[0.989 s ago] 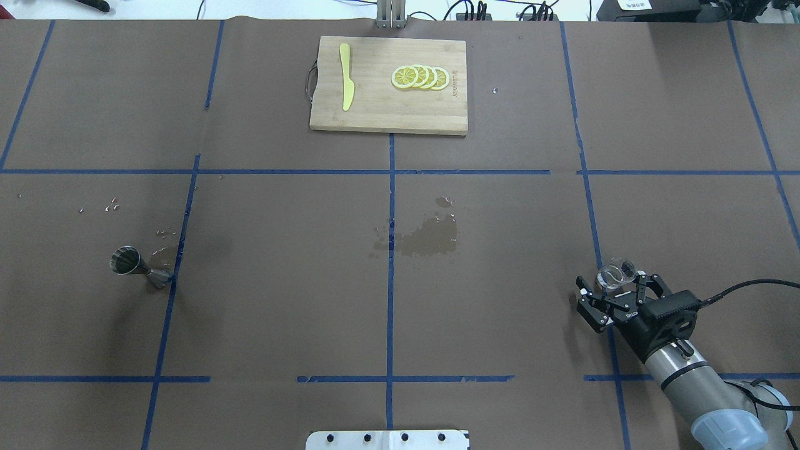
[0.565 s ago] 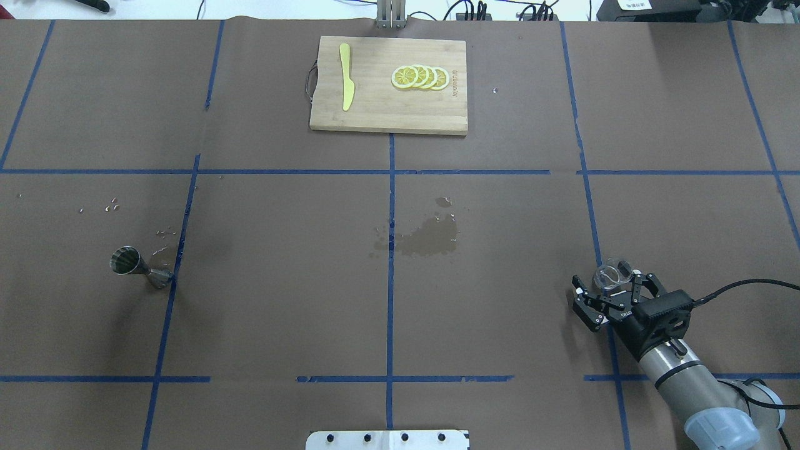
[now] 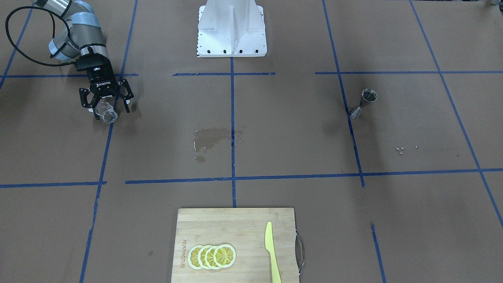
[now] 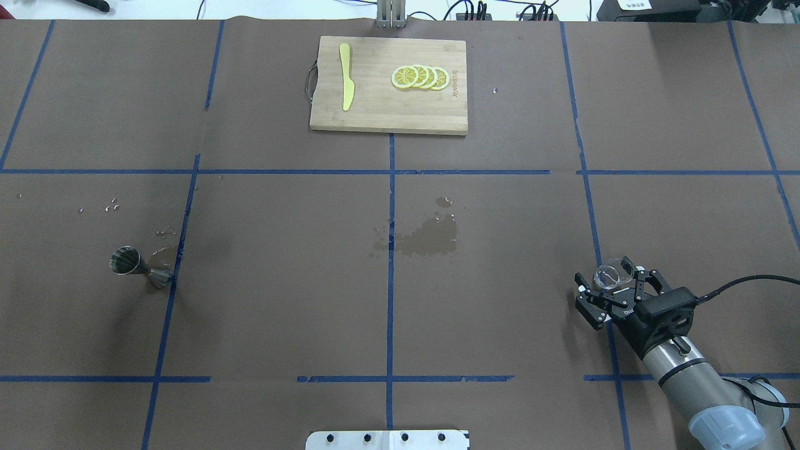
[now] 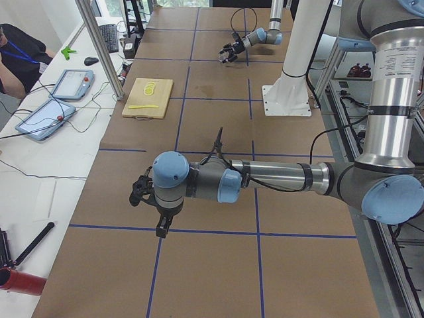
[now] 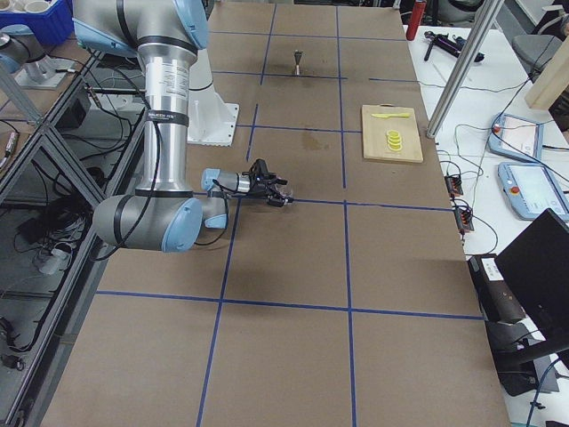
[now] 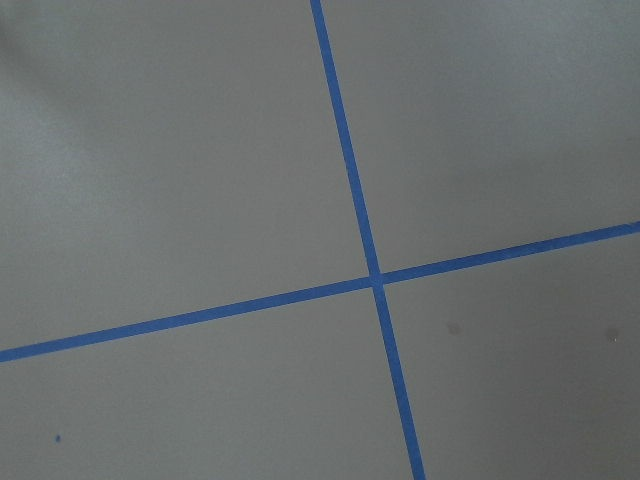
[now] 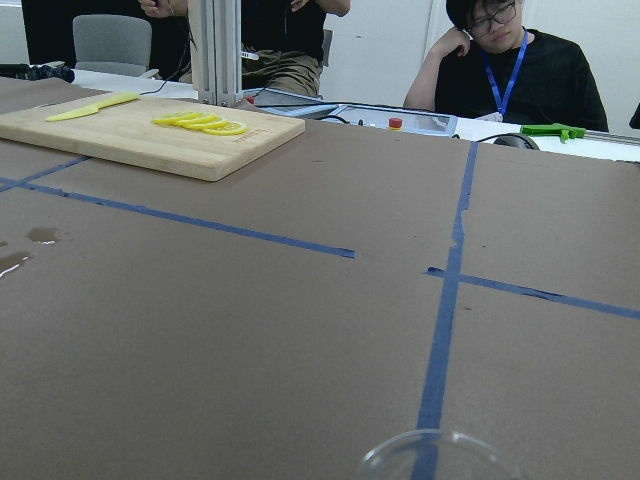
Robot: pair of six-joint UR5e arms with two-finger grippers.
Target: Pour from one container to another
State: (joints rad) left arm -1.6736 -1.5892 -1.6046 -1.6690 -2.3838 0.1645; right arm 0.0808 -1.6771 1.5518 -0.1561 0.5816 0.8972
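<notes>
Glass beaker (image 4: pixel 614 274) sits between my right gripper (image 4: pixel 615 286) fingers, which look spread around it, after a small shuffle, jigger (image 4: pixel 140 267) far off

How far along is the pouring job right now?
Done: the right pincer has reached the glass beaker and sits open around it. In hand: nothing is gripped yet. Left: closing on it, carrying it across to the metal jigger far on the other side, and pouring.
</notes>
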